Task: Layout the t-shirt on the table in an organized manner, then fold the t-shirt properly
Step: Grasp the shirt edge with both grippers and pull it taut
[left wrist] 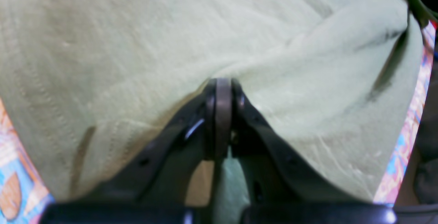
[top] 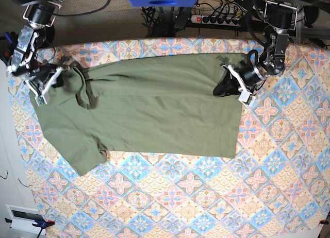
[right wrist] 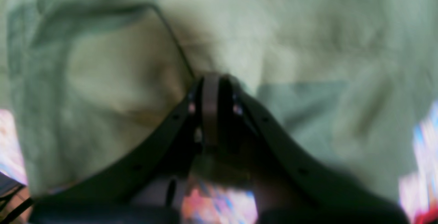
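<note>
Left wrist view: left gripper [left wrist: 223, 83] closed, fingers pinched together on a fold of the t-shirt [left wrist: 171, 39]; pale green cloth fills most of the frame, patterned table [left wrist: 407, 138] visible along the edges. Right wrist view: blurred; right gripper [right wrist: 214, 80] closed, tips pressed into bunched fabric of the t-shirt [right wrist: 308, 39]; strips of table [right wrist: 219, 207] seen below. Base view: t-shirt [top: 154, 109] spread flat across the far half of the table [top: 206, 197], collar toward the view's left, hem toward the right. Left gripper [top: 227, 86] at the hem edge, right gripper [top: 54, 75] at the rumpled collar and shoulder. Near sleeve lying flat, pointing toward the front-left.
</note>
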{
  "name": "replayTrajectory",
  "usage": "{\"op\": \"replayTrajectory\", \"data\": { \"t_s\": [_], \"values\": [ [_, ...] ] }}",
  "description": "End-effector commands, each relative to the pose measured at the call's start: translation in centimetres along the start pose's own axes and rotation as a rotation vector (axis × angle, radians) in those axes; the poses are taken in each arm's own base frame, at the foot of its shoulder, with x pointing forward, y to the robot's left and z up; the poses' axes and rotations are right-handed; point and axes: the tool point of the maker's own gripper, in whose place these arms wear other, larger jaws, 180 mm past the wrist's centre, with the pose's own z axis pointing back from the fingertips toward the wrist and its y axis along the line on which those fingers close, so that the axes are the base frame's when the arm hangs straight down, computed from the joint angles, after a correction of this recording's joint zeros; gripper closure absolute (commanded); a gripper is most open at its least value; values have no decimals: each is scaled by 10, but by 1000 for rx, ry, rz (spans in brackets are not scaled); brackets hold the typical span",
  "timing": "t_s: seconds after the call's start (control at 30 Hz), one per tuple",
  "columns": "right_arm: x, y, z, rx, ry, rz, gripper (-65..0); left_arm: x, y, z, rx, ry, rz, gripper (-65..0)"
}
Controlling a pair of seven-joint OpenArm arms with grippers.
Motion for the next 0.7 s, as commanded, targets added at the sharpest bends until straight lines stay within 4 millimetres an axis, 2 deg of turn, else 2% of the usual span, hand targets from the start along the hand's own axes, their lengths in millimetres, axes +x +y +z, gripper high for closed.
{"op": "replayTrajectory", "data": {
  "t_s": [0.0, 0.17, 0.23, 0.27, 0.37, 0.47, 0.5, 0.67],
  "values": [
    [-24, -18, 11, -74, 111, 26, -40, -74, 65, 37, 287, 377, -92, 0],
    [-10, -15, 31, -115, 64, 104, -41, -79, 64, 39, 285, 389, -90, 0],
    [-8, -13, 37, -125, 56, 129, -41, -90, 68, 53, 296, 419, -93, 0],
    [-5, -12, 39, -130, 48, 137, -41, -88, 69, 56, 297, 417, -99, 0],
    [3, -12, 43, -140, 28, 150, -41, -72, 67, 57, 282, 368, -84, 0],
    [10, -12, 47, -151, 8, 161, -41, -56, 55, 62, 246, 309, -70, 0],
    [12, -16, 51, -164, -3, 156, -41, -51, 50, 64, 233, 292, -66, 0],
    [21, -45, 80, -264, -67, 105, -41, 0, 23, 68, 165, 130, -19, 0]
  ]
}}
